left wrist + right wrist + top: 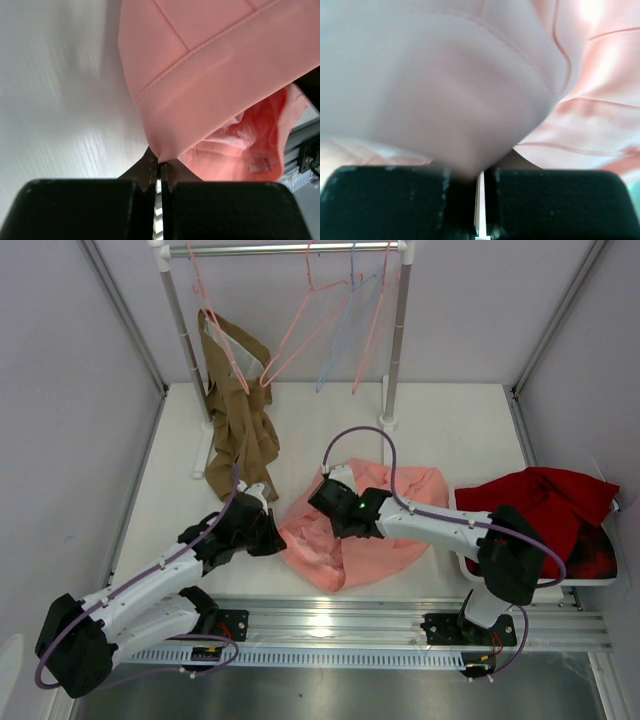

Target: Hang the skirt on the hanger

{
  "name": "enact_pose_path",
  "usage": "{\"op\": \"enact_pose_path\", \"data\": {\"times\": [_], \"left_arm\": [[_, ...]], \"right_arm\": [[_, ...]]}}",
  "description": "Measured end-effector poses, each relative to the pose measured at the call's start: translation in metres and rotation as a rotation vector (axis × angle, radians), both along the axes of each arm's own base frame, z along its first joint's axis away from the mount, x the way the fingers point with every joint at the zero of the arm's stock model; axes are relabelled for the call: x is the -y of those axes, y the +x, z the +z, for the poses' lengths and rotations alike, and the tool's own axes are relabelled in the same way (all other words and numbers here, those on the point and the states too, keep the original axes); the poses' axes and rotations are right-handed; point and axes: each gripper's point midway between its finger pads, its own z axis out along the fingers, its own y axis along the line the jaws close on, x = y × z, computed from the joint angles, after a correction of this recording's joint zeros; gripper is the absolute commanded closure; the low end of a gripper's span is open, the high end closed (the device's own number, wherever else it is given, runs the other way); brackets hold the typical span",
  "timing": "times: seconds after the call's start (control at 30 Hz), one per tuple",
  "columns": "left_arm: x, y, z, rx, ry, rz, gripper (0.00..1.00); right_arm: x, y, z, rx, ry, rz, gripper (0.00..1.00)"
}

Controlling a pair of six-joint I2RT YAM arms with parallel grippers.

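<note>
The left gripper [161,167] and the right gripper [481,175] each pinched an edge of the skirt [385,530] tight, so next they likely had to lift it to the hanger [304,340].

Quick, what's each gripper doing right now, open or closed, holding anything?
Left gripper: closed, pinching a corner of the skirt.
Right gripper: closed on a fold of the skirt.
</note>
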Motion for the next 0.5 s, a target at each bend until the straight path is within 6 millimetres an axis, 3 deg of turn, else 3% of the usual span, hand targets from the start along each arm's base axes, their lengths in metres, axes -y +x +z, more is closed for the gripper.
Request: {"op": "enact_pose_path", "data": {"times": [0.17,0.3,0.5], "left_arm": [[-0.014,0.026,0.024,0.04,-0.005,0.059,1.0],[-0.024,0.051,0.059,0.107,-0.017,0.091,1.0],[-0.019,0.086,0.148,0.266,-0.061,0.08,1.0]], "right_arm": [[-0.009,0.022,0.08,0.113,0.126,-0.007,1.0],[-0.01,0.039,0.145,0.204,0.23,-0.014,1.0],[0.002,0.064,0.224,0.322,0.327,-0.032,1.0]]}}
